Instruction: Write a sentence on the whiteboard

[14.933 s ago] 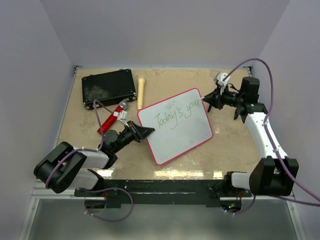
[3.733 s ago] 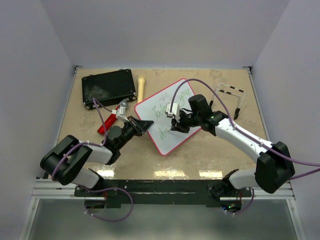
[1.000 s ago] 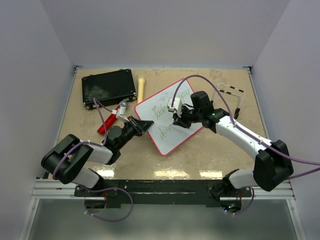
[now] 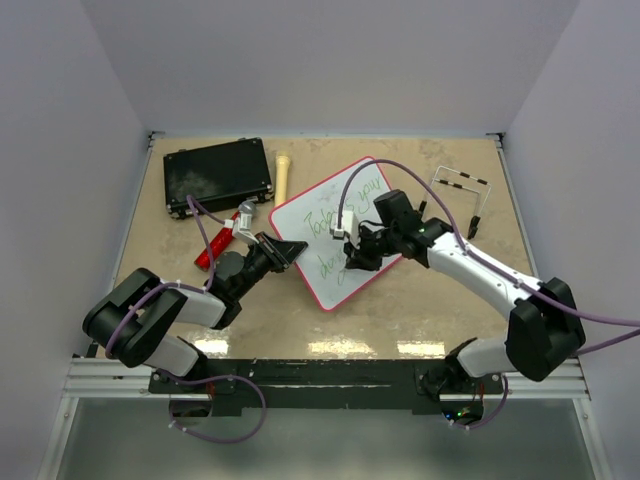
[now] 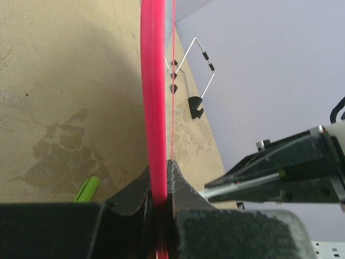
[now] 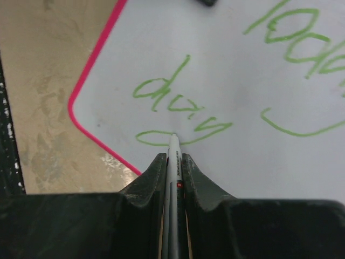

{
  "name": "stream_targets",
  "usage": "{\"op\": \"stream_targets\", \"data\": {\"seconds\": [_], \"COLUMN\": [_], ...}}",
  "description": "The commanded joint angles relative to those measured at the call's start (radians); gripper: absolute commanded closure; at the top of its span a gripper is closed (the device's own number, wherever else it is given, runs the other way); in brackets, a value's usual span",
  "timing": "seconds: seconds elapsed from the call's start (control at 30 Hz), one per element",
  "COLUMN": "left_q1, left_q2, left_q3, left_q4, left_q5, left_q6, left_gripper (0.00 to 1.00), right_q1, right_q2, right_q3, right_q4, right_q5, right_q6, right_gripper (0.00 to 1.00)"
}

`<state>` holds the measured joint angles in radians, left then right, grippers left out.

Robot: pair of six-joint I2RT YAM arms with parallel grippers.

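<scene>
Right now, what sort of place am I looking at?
Likely a robot test booth: a table boxed in by plain walls, the left gripper clamping a whiteboard, the right gripper holding a pen to it.

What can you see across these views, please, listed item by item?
whiteboard: one, white with red-pink rim, table centre.
sentence: one, green, two lines on the whiteboard.
marker: one, pale grey, tip on the lower line.
black case: one, far left.
stick: one, cream, right of the case.
tool: one, red and silver, in front of the case.
wire stand: one, far right.
green piece: one, on the table.
left gripper: fingers shut on the whiteboard's rim.
right gripper: fingers shut on the marker.
</scene>
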<state>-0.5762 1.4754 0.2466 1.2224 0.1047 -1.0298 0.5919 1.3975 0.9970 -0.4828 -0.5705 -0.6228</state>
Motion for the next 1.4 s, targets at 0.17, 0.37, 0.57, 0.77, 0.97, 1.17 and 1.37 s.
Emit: {"op": "stream_targets", "data": {"seconds": [0.17,0.37,0.57,0.77,0.97,1.17,1.37], "left_q1": [-0.004,-0.004,-0.004,-0.004,-0.004,-0.004,-0.004], "left_q2": [-0.012,-0.027,-0.047,-0.07,-0.092,-0.115,-0.153], "left_q3": [0.005,0.01,0.028,0.049,0.069,0.098,0.138], "left_q4": [0.115,0.111,0.065,-0.003,-0.054,-0.125,-0.247], "left_q5": [0.036,0.053,0.093,0.111,0.136,0.179,0.202], "left_q6": [0.024,0.043,0.109,0.169,0.218,0.318,0.419], "left_gripper": [1.0,1.0,1.0,1.0,1.0,1.0,1.0], "right_q1": [-0.159,-0.205,-0.245,-0.282,-0.348,-0.38,-0.454], "right_q2": [-0.117,-0.161,-0.157,-0.184,-0.242,-0.262,-0.29], "right_q3": [0.061,0.042,0.014,0.0,-0.011,0.035,0.098], "right_q4": [-0.036,0.032,0.047,0.099,0.121,0.086,0.026], "right_q5": [-0.06,-0.087,-0.149,-0.147,-0.183,-0.21,-0.278], "right_q6": [-0.052,0.006,-0.003,0.029,0.043,0.041,0.048], "right_gripper": [1.0,1.0,1.0,1.0,1.0,1.0,1.0]}}
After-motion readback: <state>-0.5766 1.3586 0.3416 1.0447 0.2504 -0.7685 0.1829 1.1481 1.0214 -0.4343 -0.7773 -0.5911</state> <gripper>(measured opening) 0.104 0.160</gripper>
